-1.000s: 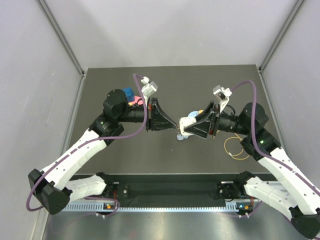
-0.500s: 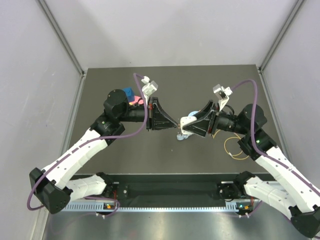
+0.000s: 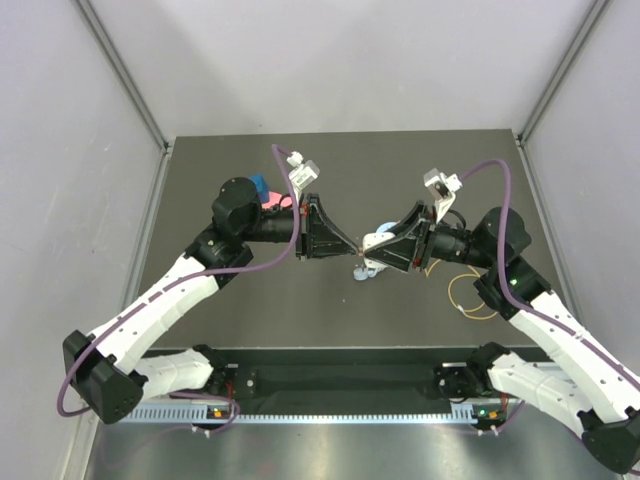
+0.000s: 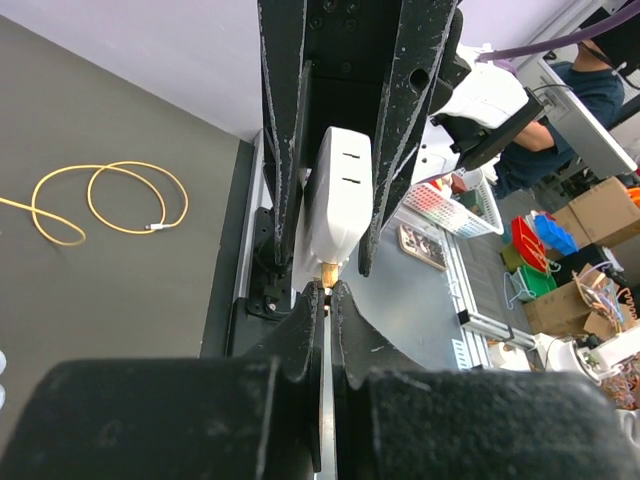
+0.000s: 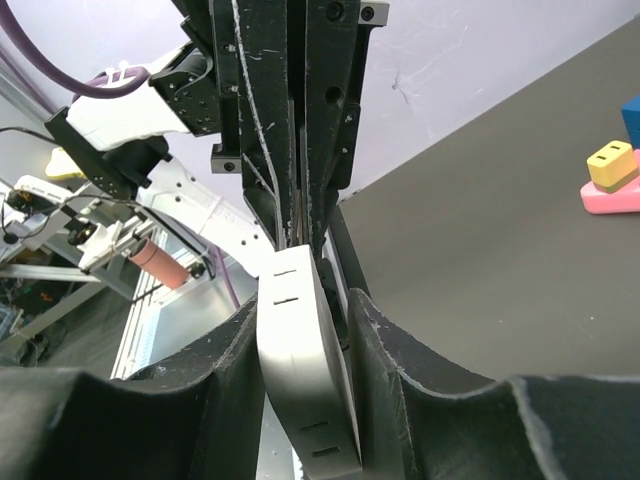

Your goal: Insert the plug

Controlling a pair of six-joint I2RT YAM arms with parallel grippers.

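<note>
We are pinching the plug (image 4: 327, 271), a small gold-yellow tip, in the left hand (image 4: 327, 293), whose fingers are drawn almost together around it. It is sitting above the middle of the desk (image 3: 300, 310), raised off the surface. Its front is touching or just short of the narrow end of the white slotted block (image 4: 337, 195). We cannot tell which, and the opening it must enter is hidden. The right hand (image 5: 303, 310) is clamping that block by its broad faces and reaching in from the right, so the two hands are meeting nose to nose.

We are judging this to be the seating step: the plug is lined up but not visibly in. To do it well, we are aiming to have the plug's axis running straight along the length of the block. Any sideways or twisting trim belongs before the press, not during it. The push should be a short straight line from the left hand while the right hand is bracing the block firmly. Because the plug is tiny and thinly gripped, it could pivot or slip back between the pads under an off-centre push, so gentle force looks wiser.

The thin yellow wire (image 4: 110, 195) is lying in loose loops on the desk to the right, well apart from the hands. We cannot tell whether it runs to the plug. A light-blue disc (image 3: 365, 272) is lying on the desk beneath the meeting point.
</note>
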